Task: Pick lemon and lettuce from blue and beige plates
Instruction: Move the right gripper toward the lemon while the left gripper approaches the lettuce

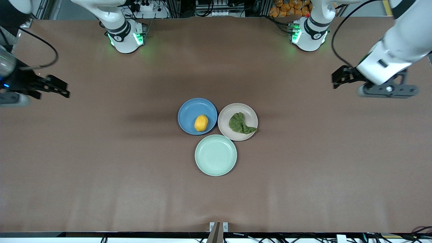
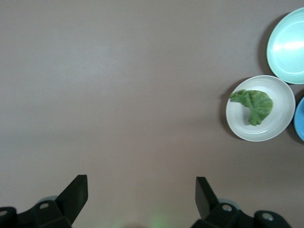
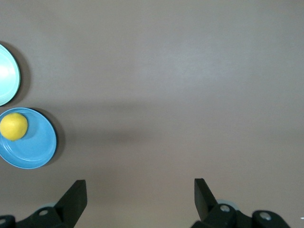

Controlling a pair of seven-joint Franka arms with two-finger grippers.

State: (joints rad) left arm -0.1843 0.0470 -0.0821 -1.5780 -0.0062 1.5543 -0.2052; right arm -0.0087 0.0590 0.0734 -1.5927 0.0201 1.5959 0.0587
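Observation:
The lemon (image 1: 201, 123) (image 3: 13, 126) lies in the blue plate (image 1: 190, 111) (image 3: 38, 147) at the table's middle. Beside it, toward the left arm's end, the beige plate (image 1: 233, 111) (image 2: 280, 124) carries the lettuce (image 1: 240, 124) (image 2: 254, 105), whose pointed tail reaches the rim. My left gripper (image 1: 334, 80) (image 2: 141, 183) hangs open and empty over bare table near the left arm's end. Over the right arm's end of the table, my right gripper (image 1: 65, 89) (image 3: 140, 186) is also open and empty. Both are well away from the plates.
A mint-green plate (image 1: 215, 155) (image 2: 289, 47) (image 3: 5, 73) holds nothing and touches both other plates, nearer the front camera. A sliver of the blue plate (image 2: 300, 118) shows in the left wrist view. The arm bases (image 1: 126, 37) (image 1: 308, 33) stand along the table's back edge.

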